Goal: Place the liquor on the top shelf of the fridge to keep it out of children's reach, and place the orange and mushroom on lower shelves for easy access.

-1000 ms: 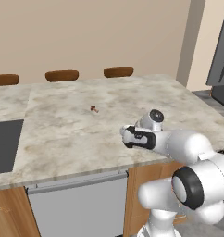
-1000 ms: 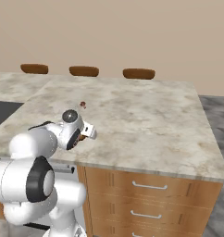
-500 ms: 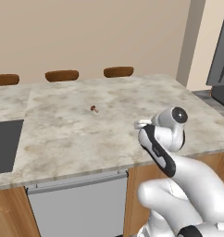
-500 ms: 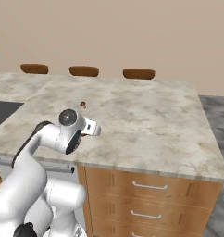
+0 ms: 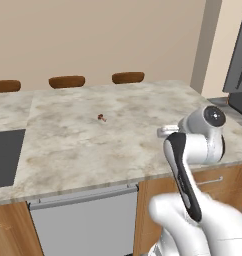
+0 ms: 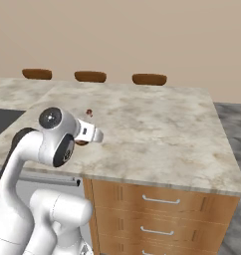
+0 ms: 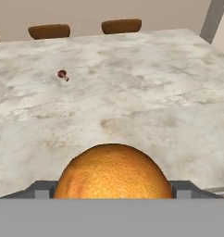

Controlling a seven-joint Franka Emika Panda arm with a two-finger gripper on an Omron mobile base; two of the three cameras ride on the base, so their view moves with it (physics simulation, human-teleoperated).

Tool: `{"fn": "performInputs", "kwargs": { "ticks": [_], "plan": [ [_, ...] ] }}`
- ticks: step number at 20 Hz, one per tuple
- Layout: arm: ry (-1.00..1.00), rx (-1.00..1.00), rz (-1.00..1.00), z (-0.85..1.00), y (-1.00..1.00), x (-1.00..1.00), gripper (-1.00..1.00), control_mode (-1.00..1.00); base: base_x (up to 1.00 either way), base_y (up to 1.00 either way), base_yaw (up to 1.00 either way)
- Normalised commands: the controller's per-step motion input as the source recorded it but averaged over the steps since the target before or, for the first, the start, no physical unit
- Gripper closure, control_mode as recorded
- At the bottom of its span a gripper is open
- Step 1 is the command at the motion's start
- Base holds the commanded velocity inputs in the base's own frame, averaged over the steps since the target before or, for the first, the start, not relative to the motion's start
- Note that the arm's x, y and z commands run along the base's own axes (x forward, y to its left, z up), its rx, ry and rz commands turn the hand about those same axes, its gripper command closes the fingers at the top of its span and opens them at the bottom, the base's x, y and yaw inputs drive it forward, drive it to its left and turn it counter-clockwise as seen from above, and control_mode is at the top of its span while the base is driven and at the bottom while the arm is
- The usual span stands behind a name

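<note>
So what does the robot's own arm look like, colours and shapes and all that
The arm is built of glossy white rounded shells, fat and tube-like. A black band runs along one link, and a round dark grey cap with a pale centre closes a joint. A short white block at the wrist carries the gripper. No cables show.

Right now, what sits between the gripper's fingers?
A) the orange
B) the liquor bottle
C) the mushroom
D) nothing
A: in the hand view the orange sits between the gripper fingers, while the mushroom lies apart on the counter.
</note>
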Motion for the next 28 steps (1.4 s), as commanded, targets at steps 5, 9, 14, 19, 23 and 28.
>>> {"fn": "performInputs", "kwargs": {
  "ticks": [5, 9, 14, 19, 23, 28],
  "plan": [
    [-0.01, -0.07, 0.00, 0.35, 0.10, -0.73, 1.00, -1.00, 0.00, 0.00, 0.00],
    [0.00, -0.06, 0.05, 0.68, 0.15, -0.29, 1.00, -1.00, 0.00, 0.00, 0.00],
    [0.00, -0.03, 0.00, 0.48, 0.00, -0.21, 1.00, -1.00, 0.00, 0.00, 0.00],
    [0.00, -0.03, 0.00, 0.00, 0.00, -0.27, 1.00, 1.00, -0.59, 0.00, 0.00],
    [0.00, 0.00, 0.00, 0.00, 0.00, 0.00, 1.00, 1.00, -0.98, -0.37, -0.05],
    [0.00, 0.00, 0.00, 0.00, 0.00, 0.00, 1.00, 1.00, -0.45, -0.96, -0.36]
  ]
}}
